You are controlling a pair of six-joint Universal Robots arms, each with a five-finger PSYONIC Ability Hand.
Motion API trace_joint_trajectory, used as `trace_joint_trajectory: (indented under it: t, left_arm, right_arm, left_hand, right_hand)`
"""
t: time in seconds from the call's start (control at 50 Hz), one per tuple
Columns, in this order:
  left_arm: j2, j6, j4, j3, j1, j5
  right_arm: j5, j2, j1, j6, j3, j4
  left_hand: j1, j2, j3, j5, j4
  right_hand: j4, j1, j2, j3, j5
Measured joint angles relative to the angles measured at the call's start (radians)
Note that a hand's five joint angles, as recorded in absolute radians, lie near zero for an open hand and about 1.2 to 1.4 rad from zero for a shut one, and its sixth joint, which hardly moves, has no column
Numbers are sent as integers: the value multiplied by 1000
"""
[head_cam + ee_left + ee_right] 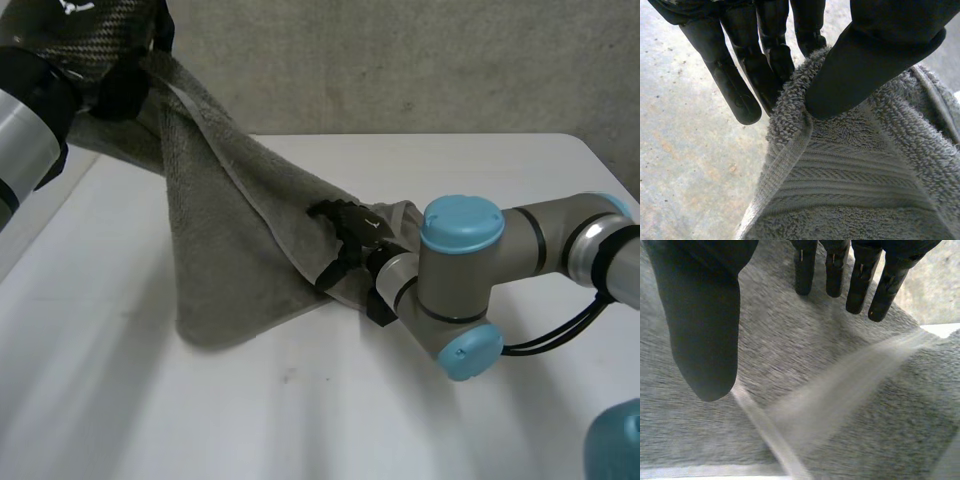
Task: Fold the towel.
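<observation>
Towel (230, 260), grey, one edge lifted high above the white counter (300, 420), lower end resting on the counter, left hand (870, 55) pinching the raised hem between thumb and fingers, right hand (352, 228) released, fingers straight, over the towel's low right part.

table (300, 420): white, filled the lower frame.
towel (230, 250): grey, sloped from upper left down to the centre, its lower edge on the table.
left hand (120, 88): upper left, raised, held the towel's top end.
right hand (350, 235): centre, lay against the towel's lower right part.
</observation>
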Motion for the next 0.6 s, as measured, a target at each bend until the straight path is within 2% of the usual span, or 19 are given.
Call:
trace_joint_trajectory:
  t: [0.22,0.32,0.4,0.6]
  left_arm:
    - [8,-146,-8,42,4,-9]
    - [7,-174,-6,47,5,-14]
    - [6,-183,-5,48,4,-17]
    - [4,-187,1,60,3,-23]
  right_arm:
    - [10,113,19,-29,-94,-33]
    - [7,129,38,-17,-111,-29]
    - [2,130,54,6,-116,-26]
    - [-169,120,108,170,-99,0]
  left_hand:
    - [0,0,0,2,0]
    - [0,0,0,3,0]
    - [0,0,0,3,0]
    - [0,0,0,4,0]
  right_hand:
    - [50,47,41,53,46]
    - [69,66,52,71,63]
    - [255,221,256,258,228]
    - [290,246,289,295,263]
